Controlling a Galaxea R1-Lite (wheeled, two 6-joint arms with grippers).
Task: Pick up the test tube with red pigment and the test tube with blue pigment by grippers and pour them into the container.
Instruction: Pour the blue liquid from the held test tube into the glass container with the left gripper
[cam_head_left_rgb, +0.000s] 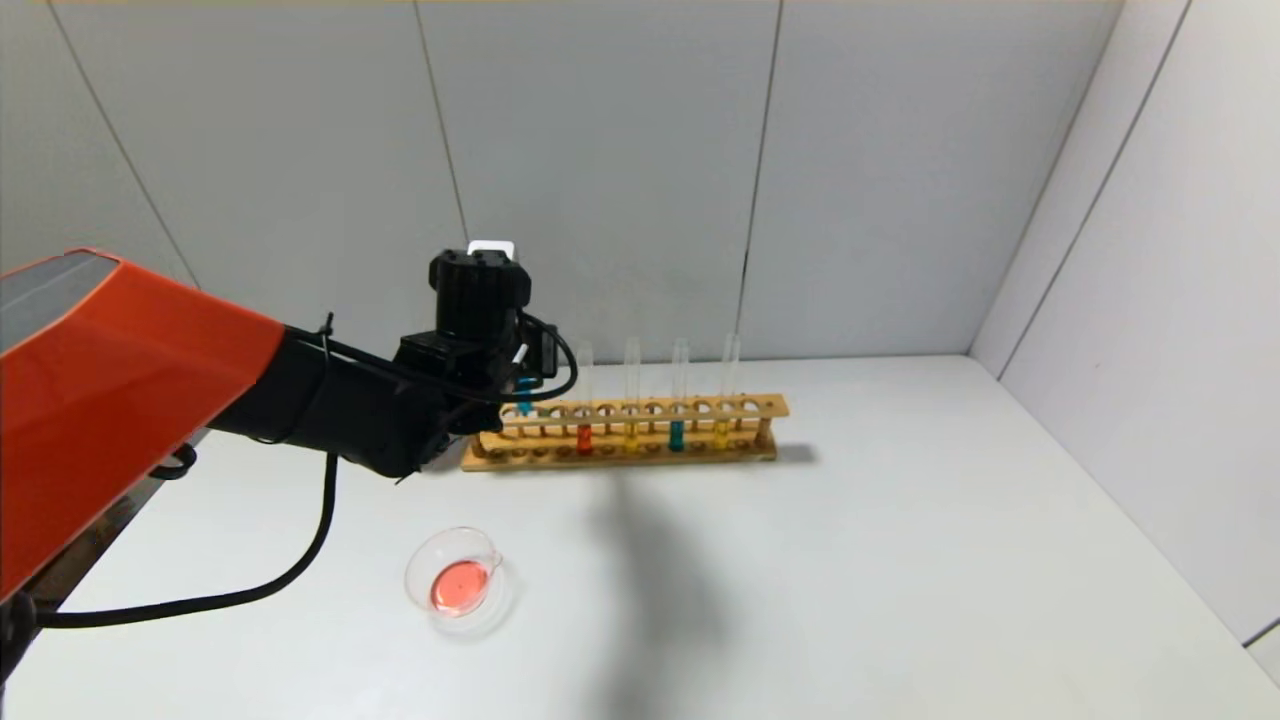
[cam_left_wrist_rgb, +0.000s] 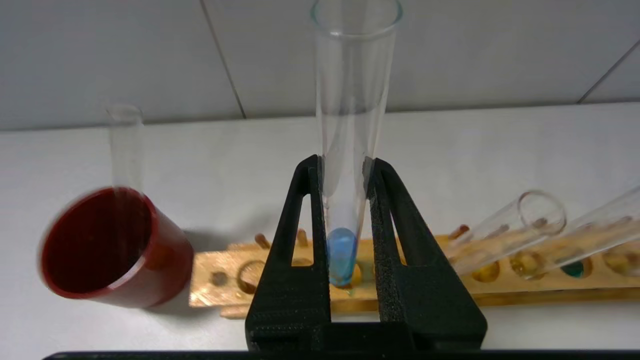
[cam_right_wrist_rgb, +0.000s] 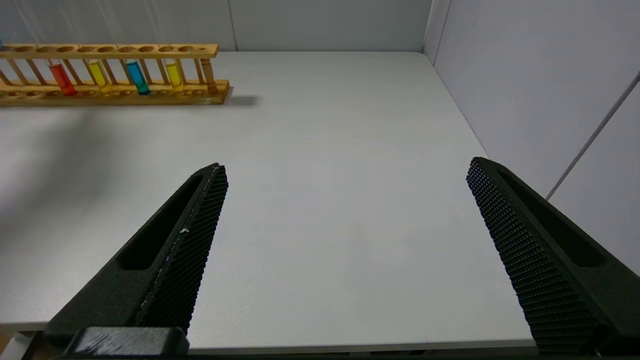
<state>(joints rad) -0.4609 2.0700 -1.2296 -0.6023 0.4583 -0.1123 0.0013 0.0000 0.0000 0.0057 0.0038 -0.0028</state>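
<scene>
My left gripper (cam_left_wrist_rgb: 345, 165) is shut on the test tube with blue pigment (cam_left_wrist_rgb: 342, 255), which stands upright between the jaws. In the head view this tube (cam_head_left_rgb: 524, 405) is at the left end of the wooden rack (cam_head_left_rgb: 750, 408), its blue tip level with the upper rail. A tube with red liquid (cam_head_left_rgb: 584, 437) stands in the rack. The container (cam_head_left_rgb: 455, 578), a clear glass dish, sits on the table nearer to me and holds a pool of pink-red liquid. My right gripper (cam_right_wrist_rgb: 347, 165) is open and empty over bare table, far from the rack (cam_right_wrist_rgb: 200, 50).
A dark red cup (cam_left_wrist_rgb: 100, 245) stands just beyond the rack's left end with a clear tube (cam_left_wrist_rgb: 125, 145) in it. The rack also holds two yellow tubes (cam_head_left_rgb: 630, 432) and a teal one (cam_head_left_rgb: 676, 435). Grey walls close the back and right.
</scene>
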